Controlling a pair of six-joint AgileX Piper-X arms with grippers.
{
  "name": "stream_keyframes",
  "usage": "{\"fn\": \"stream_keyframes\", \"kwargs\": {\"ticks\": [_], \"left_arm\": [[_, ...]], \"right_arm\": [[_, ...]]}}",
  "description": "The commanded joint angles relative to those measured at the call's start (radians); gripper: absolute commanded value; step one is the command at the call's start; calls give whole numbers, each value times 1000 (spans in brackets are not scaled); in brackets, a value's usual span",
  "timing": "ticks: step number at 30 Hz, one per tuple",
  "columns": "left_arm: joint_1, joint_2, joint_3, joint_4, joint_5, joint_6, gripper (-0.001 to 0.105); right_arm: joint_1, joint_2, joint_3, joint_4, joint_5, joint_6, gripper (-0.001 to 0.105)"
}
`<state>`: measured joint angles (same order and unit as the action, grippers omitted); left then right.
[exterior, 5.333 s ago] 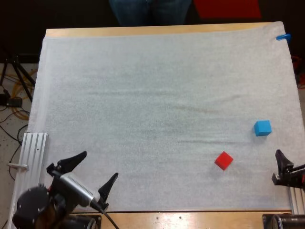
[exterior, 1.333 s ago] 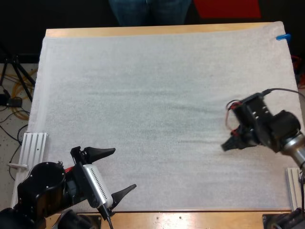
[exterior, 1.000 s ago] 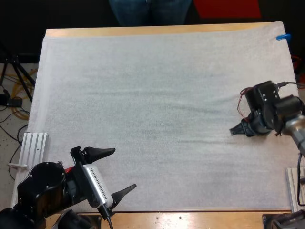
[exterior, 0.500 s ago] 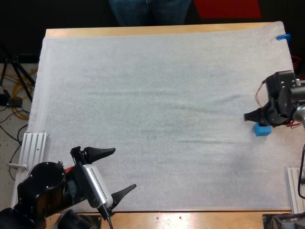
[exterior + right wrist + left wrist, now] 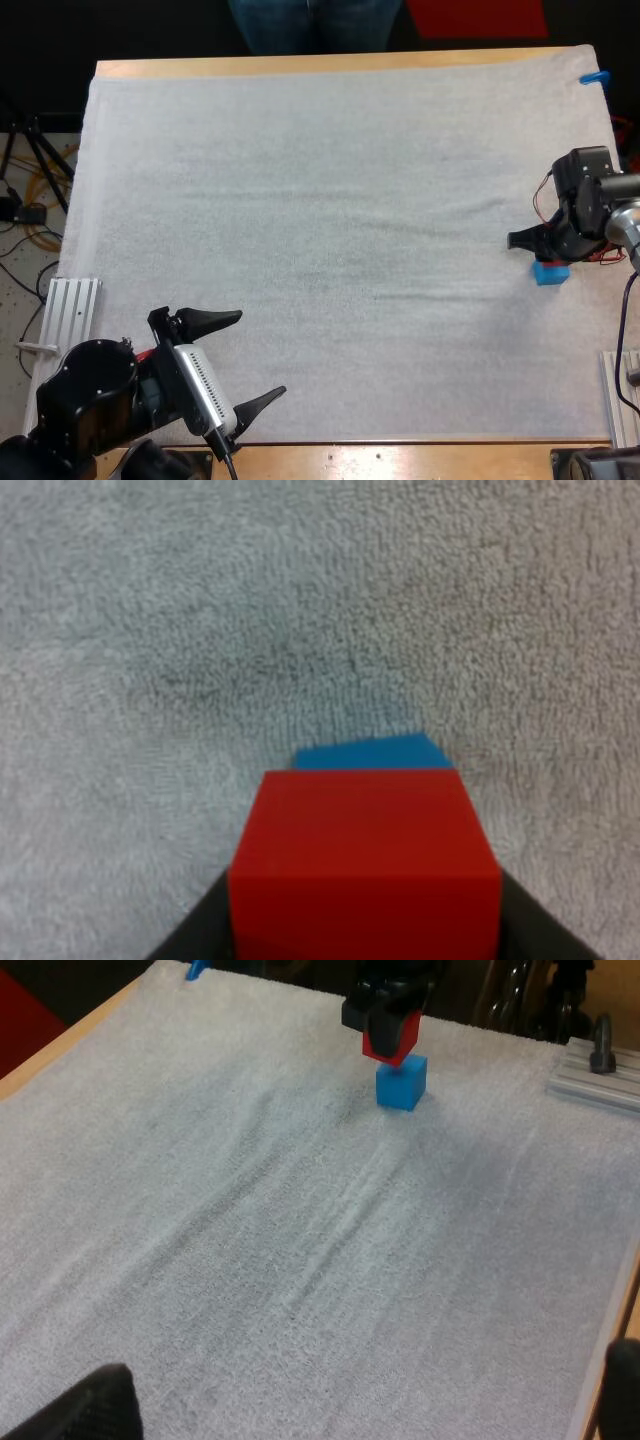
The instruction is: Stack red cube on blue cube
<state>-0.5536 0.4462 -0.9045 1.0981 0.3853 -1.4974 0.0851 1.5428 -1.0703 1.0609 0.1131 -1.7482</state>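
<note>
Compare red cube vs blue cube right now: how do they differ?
Support: the red cube is clamped in the right gripper; the blue cube sits free on the white mat.
Height: the red cube hangs over the blue cube; whether they touch can't be told.
Colour aside, both look like same-size cubes.

Your left gripper (image 5: 262,354) sits at the near left, wrist rolled, fingers spread wide apart. Your right arm reaches in from the right, its gripper (image 5: 388,1020) clamping the red cube (image 5: 365,860) from both sides.
</note>
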Motion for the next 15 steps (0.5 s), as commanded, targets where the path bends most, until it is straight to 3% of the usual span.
{"fn": "stream_keyframes", "kwargs": {"ticks": [1, 8, 15], "left_arm": [[-2, 2, -6, -4, 1, -1, 87], [-2, 2, -6, -4, 1, -1, 87], [-2, 2, -6, -4, 1, -1, 87]], "right_arm": [[-3, 3, -6, 0, 6, 12, 25], [-44, 12, -3, 0, 0, 44, 25], [-83, 12, -3, -1, -113, 46, 25]]}}
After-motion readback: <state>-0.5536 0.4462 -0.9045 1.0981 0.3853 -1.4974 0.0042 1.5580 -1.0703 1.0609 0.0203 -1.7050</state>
